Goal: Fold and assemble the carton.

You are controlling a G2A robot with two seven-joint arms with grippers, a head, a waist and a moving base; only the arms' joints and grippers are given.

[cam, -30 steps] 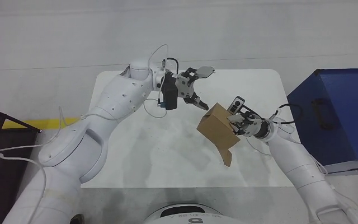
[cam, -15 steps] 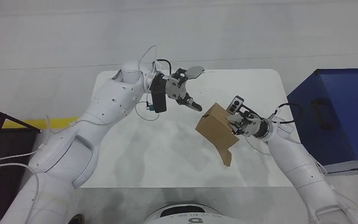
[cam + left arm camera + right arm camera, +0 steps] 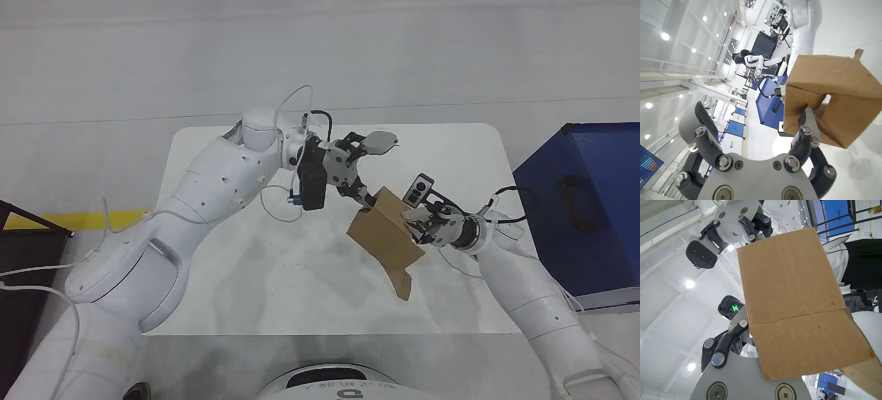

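Observation:
A brown carton (image 3: 385,238) is held tilted above the white table (image 3: 250,270), partly folded, with a loose flap hanging at its near end. My right gripper (image 3: 420,215) is shut on the carton's right side; one of its fingers (image 3: 734,330) lies along the cardboard panel (image 3: 791,298) and the other is hidden behind it. My left gripper (image 3: 374,170) is open at the carton's far end. One of its fingers (image 3: 807,117) presses into the folded end of the carton (image 3: 829,91), while the other finger (image 3: 704,117) stands free in the air.
A blue bin (image 3: 590,210) stands off the table's right edge. A dark frame (image 3: 20,235) sits at the left edge of the top view. Bare table lies left of and in front of the carton.
My left gripper moved a little to the left, then came back right to the carton's far end. The carton shifted slightly left in my right gripper.

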